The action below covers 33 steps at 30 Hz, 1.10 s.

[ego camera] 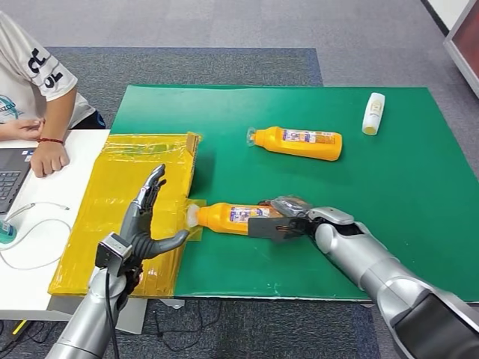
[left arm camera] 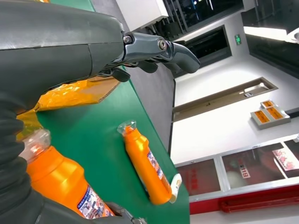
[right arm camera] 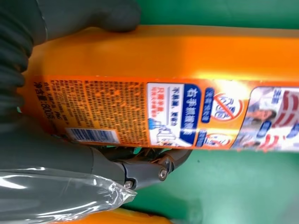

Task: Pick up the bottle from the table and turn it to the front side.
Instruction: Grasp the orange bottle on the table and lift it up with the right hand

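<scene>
Two orange bottles lie on the green table (ego camera: 395, 194). The near bottle (ego camera: 226, 217) lies on its side close to the front edge, with its clear-wrapped cap toward the yellow plastic sheet (ego camera: 113, 202), the cap just at the sheet's edge. Your right hand (ego camera: 279, 219) grips this bottle at its base end; in the right wrist view you see the thumb (right arm camera: 105, 16) on one side of the bottle and the dark fingers (right arm camera: 148, 170) on the other side, with the printed label between them. Your left hand (ego camera: 144, 221) is over the yellow sheet, fingers spread apart, holding nothing. The second orange bottle (ego camera: 296, 142) lies further back, well apart from the first. A small white bottle (ego camera: 373, 114) lies near the far right corner. At the left, a person's hand (ego camera: 49, 157) rests on a white desk (ego camera: 34, 254) beside a laptop (ego camera: 11, 176).
</scene>
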Each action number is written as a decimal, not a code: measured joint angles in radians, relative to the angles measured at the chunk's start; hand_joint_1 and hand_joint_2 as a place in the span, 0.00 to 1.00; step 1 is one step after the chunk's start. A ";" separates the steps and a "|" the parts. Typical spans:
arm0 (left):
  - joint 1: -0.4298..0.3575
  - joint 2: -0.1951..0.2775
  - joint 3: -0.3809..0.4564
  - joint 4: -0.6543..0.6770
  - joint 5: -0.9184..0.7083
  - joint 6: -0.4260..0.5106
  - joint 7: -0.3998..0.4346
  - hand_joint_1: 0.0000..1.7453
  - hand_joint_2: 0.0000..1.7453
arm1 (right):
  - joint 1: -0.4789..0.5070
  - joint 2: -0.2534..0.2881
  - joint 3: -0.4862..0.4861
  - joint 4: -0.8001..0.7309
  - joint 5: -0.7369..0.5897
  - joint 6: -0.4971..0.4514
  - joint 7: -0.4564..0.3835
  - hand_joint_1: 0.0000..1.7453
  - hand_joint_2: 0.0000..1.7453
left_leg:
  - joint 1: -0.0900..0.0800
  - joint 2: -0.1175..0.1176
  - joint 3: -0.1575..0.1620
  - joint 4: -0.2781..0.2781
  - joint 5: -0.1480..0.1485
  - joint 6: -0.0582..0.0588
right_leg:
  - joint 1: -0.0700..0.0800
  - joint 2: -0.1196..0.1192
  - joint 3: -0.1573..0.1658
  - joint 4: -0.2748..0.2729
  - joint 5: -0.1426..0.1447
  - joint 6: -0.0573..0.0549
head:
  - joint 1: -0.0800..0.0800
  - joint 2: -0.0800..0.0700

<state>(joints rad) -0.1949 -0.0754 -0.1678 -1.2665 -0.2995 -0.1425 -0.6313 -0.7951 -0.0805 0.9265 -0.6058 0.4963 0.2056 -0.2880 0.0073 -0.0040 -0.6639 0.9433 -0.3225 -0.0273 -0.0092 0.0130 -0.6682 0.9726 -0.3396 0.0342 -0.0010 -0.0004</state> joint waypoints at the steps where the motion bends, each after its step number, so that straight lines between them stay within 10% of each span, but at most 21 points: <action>1: 0.001 0.000 0.000 0.000 0.000 0.000 0.000 0.00 1.00 | 0.014 -0.006 -0.016 -0.007 -0.023 -0.016 -0.015 1.00 1.00 | 0.000 0.000 0.000 0.000 0.000 0.000 | 0.000 0.000 0.000 0.000 0.000 0.000 | 0.000 0.000; 26: 0.091 0.004 0.026 -0.052 -0.011 -0.004 0.001 0.00 1.00 | 0.425 -0.045 -0.551 -0.337 -0.301 0.036 -0.209 1.00 1.00 | 0.000 0.000 -0.001 0.000 -0.003 0.001 | 0.000 0.000 0.000 0.000 -0.003 0.000 | 0.000 0.000; 33: 0.107 0.030 0.046 -0.045 0.117 -0.160 0.000 0.00 1.00 | 0.475 -0.022 -0.635 -0.395 -0.369 0.123 -0.257 1.00 1.00 | 0.000 0.000 -0.001 0.000 -0.004 0.001 | 0.000 0.000 -0.001 0.000 -0.003 -0.001 | 0.000 0.000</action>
<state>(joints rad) -0.0880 -0.0449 -0.1220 -1.3119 -0.1821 -0.3023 -0.6313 -0.3203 -0.1025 0.2918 -1.0006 0.1268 0.3284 -0.5449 0.0074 -0.0043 -0.6651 0.9433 -0.3261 -0.0268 -0.0091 0.0130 -0.6693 0.9728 -0.3426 0.0336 -0.0011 -0.0004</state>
